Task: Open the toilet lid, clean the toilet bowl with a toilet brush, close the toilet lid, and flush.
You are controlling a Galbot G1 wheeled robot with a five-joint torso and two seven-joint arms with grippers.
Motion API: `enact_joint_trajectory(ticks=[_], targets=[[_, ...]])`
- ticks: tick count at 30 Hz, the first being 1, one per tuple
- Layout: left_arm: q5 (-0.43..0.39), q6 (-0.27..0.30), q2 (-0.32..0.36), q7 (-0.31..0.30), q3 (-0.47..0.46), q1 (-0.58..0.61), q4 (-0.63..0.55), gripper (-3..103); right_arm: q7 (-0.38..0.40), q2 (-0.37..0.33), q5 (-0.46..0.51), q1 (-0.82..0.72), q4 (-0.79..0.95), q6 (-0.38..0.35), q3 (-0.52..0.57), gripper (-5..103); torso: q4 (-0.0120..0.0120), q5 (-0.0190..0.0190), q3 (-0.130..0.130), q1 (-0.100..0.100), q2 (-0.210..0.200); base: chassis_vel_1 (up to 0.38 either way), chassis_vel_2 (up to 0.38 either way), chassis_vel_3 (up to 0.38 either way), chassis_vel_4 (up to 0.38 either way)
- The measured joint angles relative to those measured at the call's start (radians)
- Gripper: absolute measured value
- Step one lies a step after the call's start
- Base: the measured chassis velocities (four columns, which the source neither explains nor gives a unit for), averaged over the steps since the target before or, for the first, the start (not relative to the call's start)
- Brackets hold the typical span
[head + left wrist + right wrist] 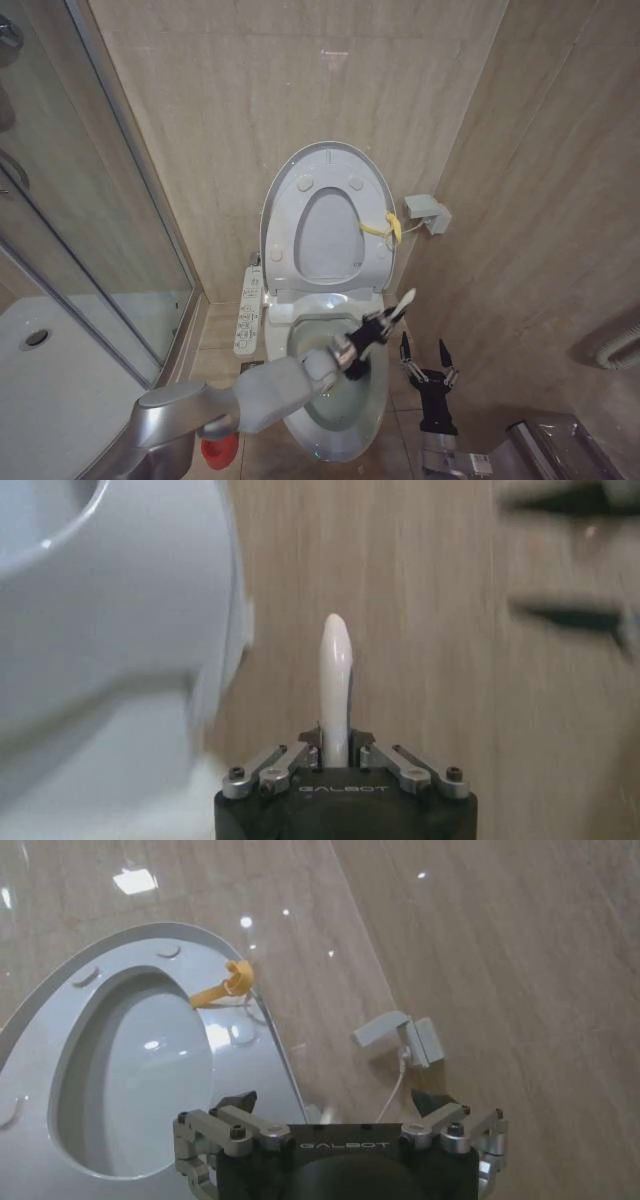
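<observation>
The toilet lid [328, 152] stands raised against the wall, with the seat ring [283, 235] up in front of it; both also show in the right wrist view, the lid [150, 1057] seen through the ring's hole. Below lies the toilet bowl [345, 415]. My left gripper [383, 324] hovers over the bowl's right rim, shut on the toilet brush, whose light handle [405, 301] points up and right. In the left wrist view that handle [337, 667] sticks out between the jaws; the bristle head is hidden. My right gripper [423, 360] waits open to the right of the bowl, its fingers [236, 1104] pointing up.
A button panel [246, 312] runs along the toilet's left side. A red holder [220, 450] sits on the floor at front left. A yellow hook [387, 228] hangs on the seat ring, near a grey wall box [428, 212]. A glass shower door [90, 200] closes off the left.
</observation>
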Motion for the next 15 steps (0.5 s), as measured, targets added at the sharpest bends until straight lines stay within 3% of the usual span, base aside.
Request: enact_joint_trajectory(ticks=[5, 6, 10, 12, 15], targets=[[0.006, -0.003, 0.0, -0.002, -0.032, 0.01, -0.017, 18, 0.0, -0.004, 0.001, 0.003, 0.0, 0.0, 0.006, 100, 0.0004, 0.0002, 0.0, 0.0, 0.0, 0.0, 0.0, 0.0, 0.0], [0.005, -0.003, -0.019, -0.005, -0.052, 0.002, -0.028, 18, 0.0, -0.001, 0.001, 0.007, -0.002, 0.0, 0.006, 100, -0.001, -0.0002, 0.0, 0.0, 0.0, 0.0, 0.0, 0.0, 0.0], [0.003, -0.003, -0.045, -0.006, -0.071, -0.009, -0.02, 18, 0.0, 0.01, -0.005, 0.007, -0.003, 0.0, -0.001, 100, -0.002, -0.0002, 0.0, 0.0, 0.0, -0.029, -0.009, -0.001, 0.0], [0.003, -0.003, -0.04, -0.005, -0.065, -0.006, -0.015, 18, 0.0, 0.012, -0.007, 0.006, -0.003, 0.0, -0.003, 100, -0.0018, -0.0002, 0.0, 0.0, 0.0, 0.0, 0.0, 0.0, 0.0], [0.012, -0.008, 0.004, 0.011, -0.026, 0.016, 0.025, 18, 0.0, 0.009, -0.009, 0.005, -0.002, 0.0, -0.005, 100, 0.0004, 0.0003, 0.0, 0.0, 0.0, 0.0, 0.0, 0.0, 0.0]])
